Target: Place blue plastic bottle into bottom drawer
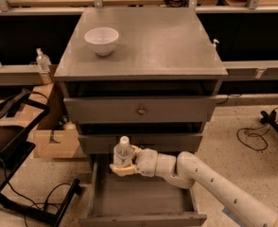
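Observation:
The blue plastic bottle [123, 153] is clear with a white cap and stands upright in my gripper [121, 165]. The gripper is shut on the bottle's lower half, its yellowish fingers [120, 170] wrapped round it. My white arm [210, 179] reaches in from the lower right. The bottle hangs above the left part of the open bottom drawer [143, 197], just in front of the middle drawer's face. The bottom drawer is pulled out and its grey inside shows nothing in it.
A white bowl [101, 40] sits on the grey cabinet top [158, 37]. The top drawer [141, 109] stands slightly out. A cardboard box [56, 141] and a black chair frame [11, 141] stand left. A small pump bottle [43, 60] is on the left shelf. Cables lie right.

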You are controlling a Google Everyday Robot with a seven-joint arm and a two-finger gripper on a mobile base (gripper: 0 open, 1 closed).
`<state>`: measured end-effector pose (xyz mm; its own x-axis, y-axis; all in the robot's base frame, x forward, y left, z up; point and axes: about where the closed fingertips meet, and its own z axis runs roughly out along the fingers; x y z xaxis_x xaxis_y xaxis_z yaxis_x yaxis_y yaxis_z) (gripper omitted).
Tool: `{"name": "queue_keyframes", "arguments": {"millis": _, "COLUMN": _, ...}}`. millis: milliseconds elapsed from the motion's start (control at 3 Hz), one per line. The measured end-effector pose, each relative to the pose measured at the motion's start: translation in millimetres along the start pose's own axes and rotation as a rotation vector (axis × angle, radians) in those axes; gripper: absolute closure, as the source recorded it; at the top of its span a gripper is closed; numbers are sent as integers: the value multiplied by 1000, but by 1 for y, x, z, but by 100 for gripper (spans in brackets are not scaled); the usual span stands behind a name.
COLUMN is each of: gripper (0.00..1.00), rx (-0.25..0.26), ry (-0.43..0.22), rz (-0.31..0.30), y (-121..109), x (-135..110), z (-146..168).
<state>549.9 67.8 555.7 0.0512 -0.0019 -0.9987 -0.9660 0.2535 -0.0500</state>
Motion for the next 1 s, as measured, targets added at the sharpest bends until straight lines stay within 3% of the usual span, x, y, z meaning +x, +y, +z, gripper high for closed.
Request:
{"name": "queue_keyframes", "arguments": {"millis": 333, "gripper": 100, "rx": 0, "ry": 0, "rz": 0, "y": 0, "x": 0, "z": 0}}
{"name": "queue_keyframes", "arguments": {"millis": 667, "gripper": 100, "rx": -44, "ry": 12, "rz": 33, "y": 5, "x": 49, "z": 18}}
{"name": "queue_keyframes", "arguments": {"millis": 1000, "gripper": 100, "rx": -109, "ry": 15, "rz": 42, "y": 14, "x": 114, "z": 39}}
